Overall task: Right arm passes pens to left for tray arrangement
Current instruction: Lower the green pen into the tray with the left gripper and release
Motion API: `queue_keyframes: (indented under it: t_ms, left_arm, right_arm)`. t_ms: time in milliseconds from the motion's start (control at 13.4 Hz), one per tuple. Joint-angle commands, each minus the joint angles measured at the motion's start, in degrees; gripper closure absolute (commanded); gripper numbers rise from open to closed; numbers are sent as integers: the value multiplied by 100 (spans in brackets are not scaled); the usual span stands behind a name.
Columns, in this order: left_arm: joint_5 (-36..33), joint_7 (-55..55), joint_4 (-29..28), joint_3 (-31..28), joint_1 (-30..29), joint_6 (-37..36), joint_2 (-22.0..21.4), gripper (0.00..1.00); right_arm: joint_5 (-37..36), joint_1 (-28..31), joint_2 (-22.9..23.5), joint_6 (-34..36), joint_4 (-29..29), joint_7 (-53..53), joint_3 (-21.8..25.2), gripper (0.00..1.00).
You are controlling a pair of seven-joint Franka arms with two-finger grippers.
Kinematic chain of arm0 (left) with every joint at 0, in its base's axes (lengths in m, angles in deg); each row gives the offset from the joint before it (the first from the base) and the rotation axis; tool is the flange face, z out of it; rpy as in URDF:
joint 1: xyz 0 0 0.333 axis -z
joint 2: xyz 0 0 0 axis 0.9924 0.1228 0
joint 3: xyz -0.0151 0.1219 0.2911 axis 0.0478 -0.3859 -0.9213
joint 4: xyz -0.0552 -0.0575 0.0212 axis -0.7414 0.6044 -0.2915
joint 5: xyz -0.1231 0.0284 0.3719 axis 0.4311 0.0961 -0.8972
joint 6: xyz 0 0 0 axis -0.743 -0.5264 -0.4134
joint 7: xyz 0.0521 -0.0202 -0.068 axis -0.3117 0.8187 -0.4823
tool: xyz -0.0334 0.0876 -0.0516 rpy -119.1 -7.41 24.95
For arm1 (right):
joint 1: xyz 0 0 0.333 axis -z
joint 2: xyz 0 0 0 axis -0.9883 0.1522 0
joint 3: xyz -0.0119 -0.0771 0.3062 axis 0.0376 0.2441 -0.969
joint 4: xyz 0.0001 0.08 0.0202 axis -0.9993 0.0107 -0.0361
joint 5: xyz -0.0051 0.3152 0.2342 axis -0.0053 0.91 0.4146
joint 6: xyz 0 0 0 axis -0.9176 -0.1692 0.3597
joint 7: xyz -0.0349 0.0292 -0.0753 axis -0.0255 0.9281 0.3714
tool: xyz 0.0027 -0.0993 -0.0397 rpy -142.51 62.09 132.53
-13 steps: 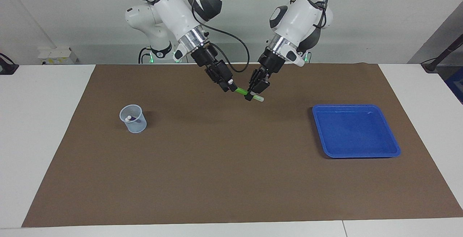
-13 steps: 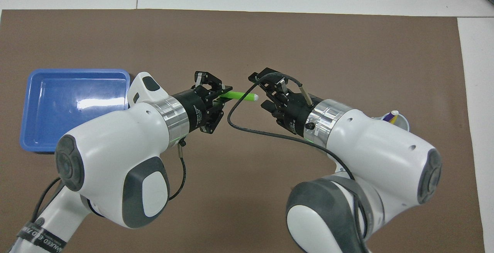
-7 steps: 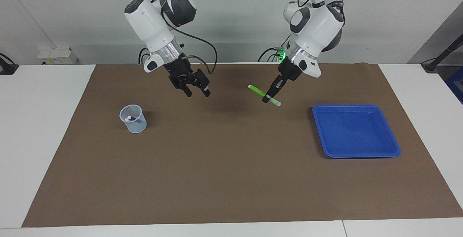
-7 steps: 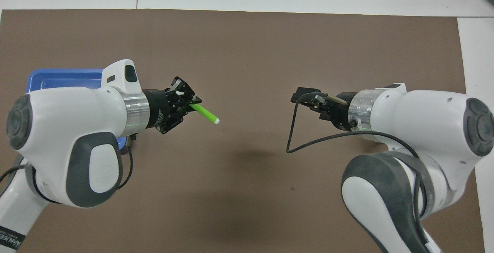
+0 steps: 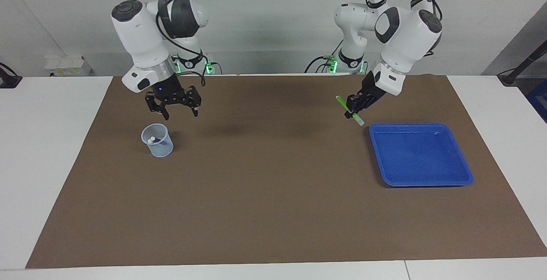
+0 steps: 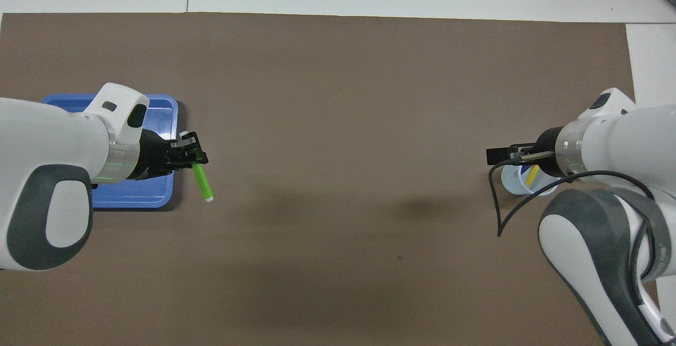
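The green pen (image 5: 349, 110) hangs tilted in the air, clamped at mid-length in the left hand (image 5: 353, 108), its pale end (image 5: 361, 123) lowest, just beside the tray's (image 5: 421, 181) rim on the side toward the right arm. The tray, shallow, bright blue and holding nothing, lies flat at the left arm's end of the bench. The purple pen (image 5: 158, 139) and yellow pen (image 6: 532, 173) stand leaning in a small translucent cup (image 5: 158, 141) at the right arm's end.

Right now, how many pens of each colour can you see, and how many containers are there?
Green pen: 1, held by the left gripper
Purple pen: 1, in the cup
Yellow pen: 1, in the cup
Cup: 1, under the right gripper
Blue tray: 1
Total: 5
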Motion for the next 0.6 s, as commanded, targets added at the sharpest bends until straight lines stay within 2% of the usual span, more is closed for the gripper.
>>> queue_keyframes:
  t_ms: [0, 75, 149, 224, 373, 523]
  left_arm:
    - [-442, 974, 34, 42, -431, -359, -49, 100]
    - [-565, 1264, -1, 42, -546, -377, -23, 100]
    - [-740, 1528, -28, 42, -660, -377, 21, 100]
    - [-863, 1740, -72, 42, -765, -360, 65, 100]
    - [-1031, 2118, -116, 42, -959, -272, 197, 100]
    - [-1154, 2356, -116, 42, -1152, -45, 442, 100]
  right_arm:
    - [-399, 318, 229, -161, 85, 958, -80, 0]
    - [-522, 380, 343, -276, 94, 1082, -80, 4]
    - [-558, 424, 414, -364, 120, 1162, -80, 14]
    - [-611, 494, 511, -443, 112, 1345, -80, 17]
    - [-725, 600, 661, -610, 155, 1584, -80, 34]
    - [-725, 601, 696, -628, 173, 1550, -80, 46]
